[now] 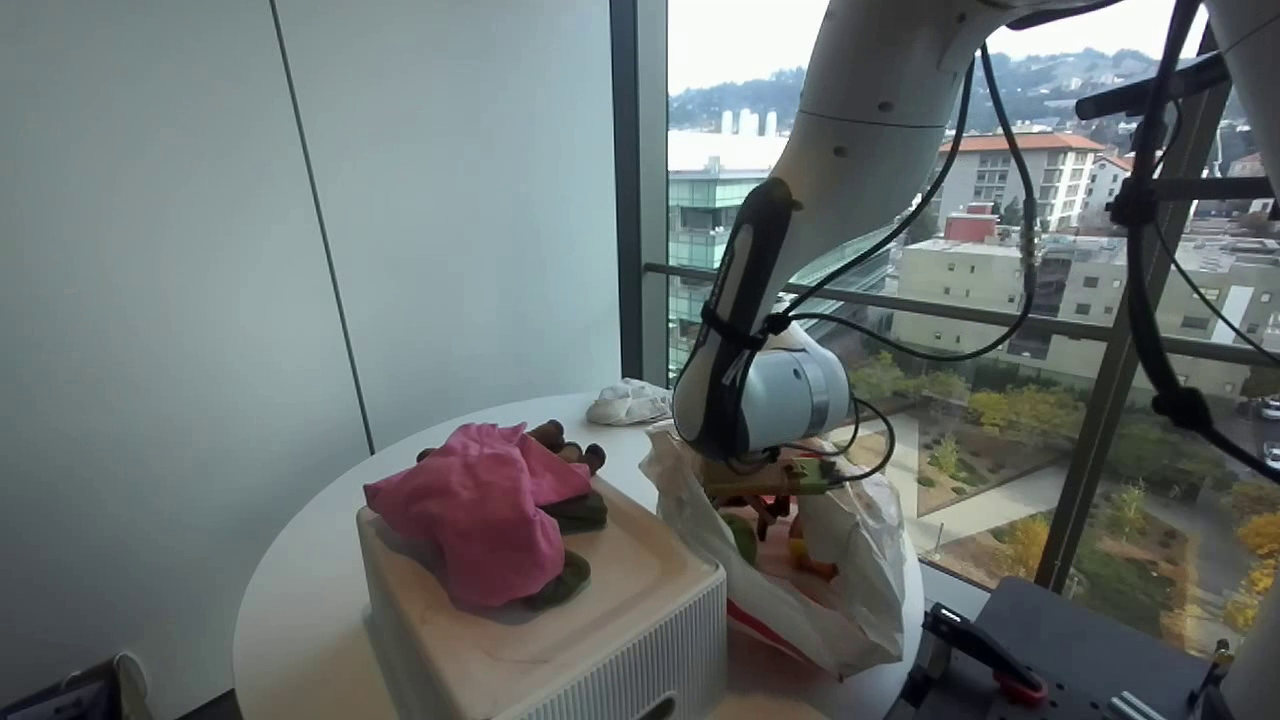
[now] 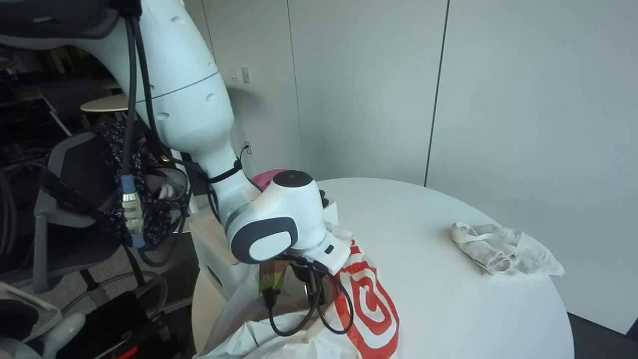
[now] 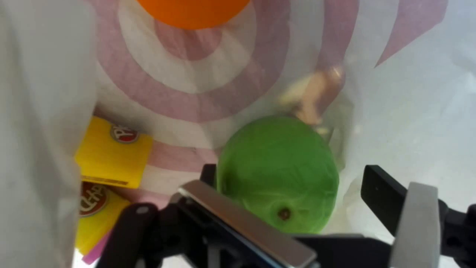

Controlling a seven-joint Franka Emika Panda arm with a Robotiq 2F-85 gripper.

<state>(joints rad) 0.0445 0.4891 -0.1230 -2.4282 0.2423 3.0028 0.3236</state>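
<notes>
A round green fruit (image 3: 279,167) with a brown stem spot lies inside a white plastic bag. It also shows in an exterior view (image 1: 741,538). My gripper (image 3: 290,173) is open around it. The left finger is close against or partly behind the fruit; touching cannot be told. A gap shows between the fruit and the right finger. The bag (image 2: 371,304) has a red target print. An orange thing (image 3: 193,11) is at the top of the wrist view. Yellow packs (image 3: 115,152) lie left of the fruit. The jaws are largely hidden in both exterior views.
A white box (image 1: 620,640) stands beside the bag, with a pink cloth (image 1: 480,510) over a brown toy-like thing on it. A crumpled white cloth (image 2: 503,249) lies on the round white table (image 2: 448,319). Cables hang along the arm near the window.
</notes>
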